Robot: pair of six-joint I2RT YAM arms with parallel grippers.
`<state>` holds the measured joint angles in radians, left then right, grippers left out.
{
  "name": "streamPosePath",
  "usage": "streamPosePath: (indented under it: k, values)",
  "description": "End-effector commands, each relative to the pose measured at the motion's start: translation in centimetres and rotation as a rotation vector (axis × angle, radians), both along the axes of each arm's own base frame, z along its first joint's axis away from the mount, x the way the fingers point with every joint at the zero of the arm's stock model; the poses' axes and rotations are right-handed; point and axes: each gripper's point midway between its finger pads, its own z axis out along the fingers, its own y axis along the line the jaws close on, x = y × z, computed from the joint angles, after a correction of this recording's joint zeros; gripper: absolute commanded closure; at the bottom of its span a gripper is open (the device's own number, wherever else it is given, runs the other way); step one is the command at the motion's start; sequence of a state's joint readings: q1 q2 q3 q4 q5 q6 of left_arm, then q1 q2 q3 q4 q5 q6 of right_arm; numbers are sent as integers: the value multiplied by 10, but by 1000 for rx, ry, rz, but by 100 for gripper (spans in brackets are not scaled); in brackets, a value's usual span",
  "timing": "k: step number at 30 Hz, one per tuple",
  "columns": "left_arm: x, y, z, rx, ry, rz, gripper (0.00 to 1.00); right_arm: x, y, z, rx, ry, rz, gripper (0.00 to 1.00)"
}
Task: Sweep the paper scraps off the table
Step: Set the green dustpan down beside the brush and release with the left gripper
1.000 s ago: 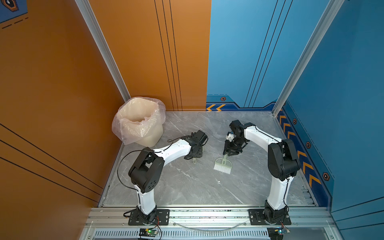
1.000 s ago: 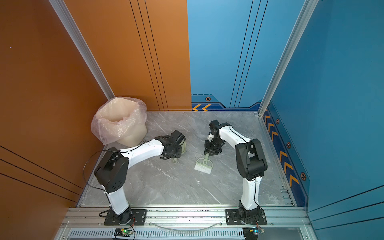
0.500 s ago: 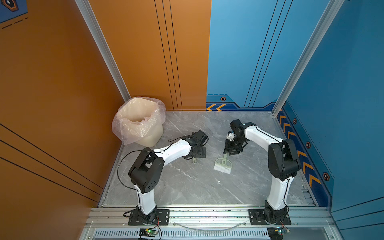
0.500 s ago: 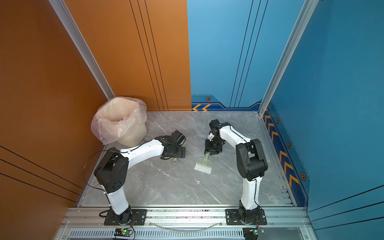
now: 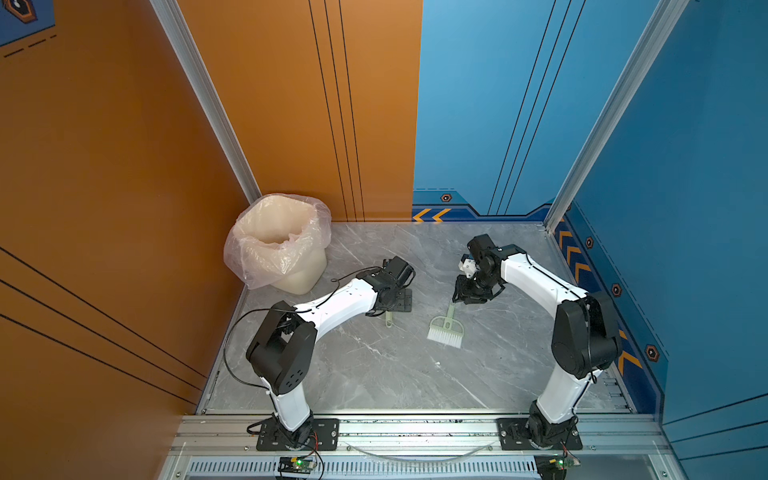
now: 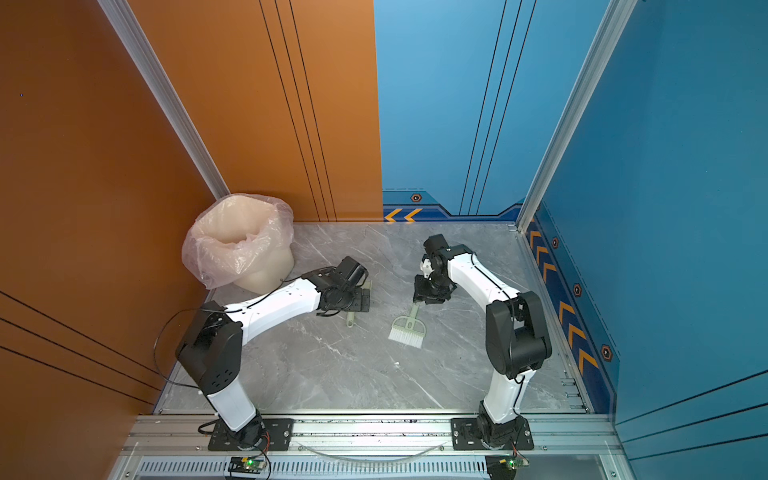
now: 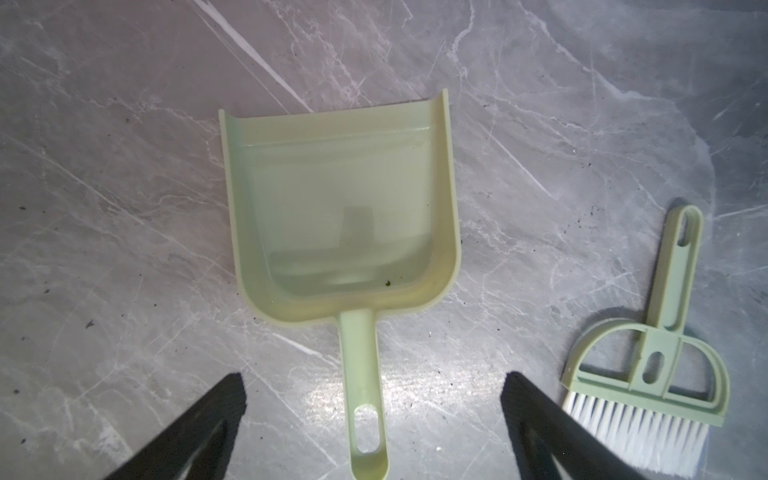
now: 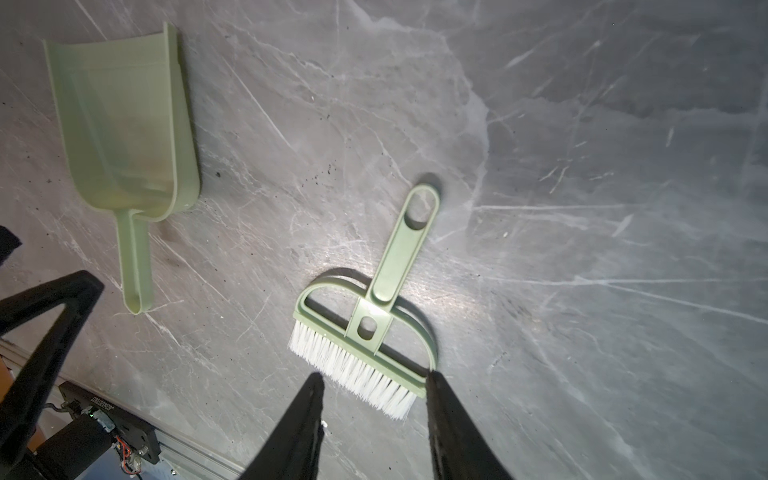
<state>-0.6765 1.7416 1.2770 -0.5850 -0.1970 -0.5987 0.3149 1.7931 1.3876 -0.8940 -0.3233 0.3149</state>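
Note:
No paper scraps show on the grey marble table (image 5: 374, 374) in any view. A pale green dustpan (image 7: 340, 208) lies flat on the table. My left gripper (image 7: 372, 378) hangs open above its handle (image 5: 389, 320), with both fingers well clear of it. A pale green brush (image 5: 446, 328) with white bristles lies flat right of the dustpan. My right gripper (image 5: 467, 295) hovers over the tip of the brush handle. In the right wrist view this gripper (image 8: 374, 376) is open and holds nothing; the brush (image 8: 374, 307) lies beyond its fingertips.
A cream bin (image 5: 278, 245) lined with a clear bag stands in the back left corner, against the orange wall. A tiny white speck (image 5: 437, 363) lies on the marble in front of the brush. Blue wall panels close the back and right sides. A metal rail (image 5: 415, 428) runs along the front.
My left gripper has opened wide; the dustpan still lies flat under it. The right jaws have parted slightly; the brush has not moved.

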Motion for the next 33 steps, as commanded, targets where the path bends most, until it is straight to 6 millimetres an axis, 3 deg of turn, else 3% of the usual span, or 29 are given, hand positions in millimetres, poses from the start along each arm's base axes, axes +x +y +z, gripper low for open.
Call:
streamPosePath:
  k: [1, 18, 26, 33]
  values:
    - [-6, 3, 12, 10, -33, -20, 2, -2, -12, -9, -56, 14, -56, 56]
    - [-17, 21, 42, 35, -168, -68, 2, 4, 11, -27, -164, -31, -141, 53]
    - [-23, 45, 50, 125, -259, -104, 2, 1, 13, -38, -186, -11, -136, 53]
    - [-33, 67, 46, 208, -311, -120, 2, -1, 13, -43, -201, -8, -122, 53]
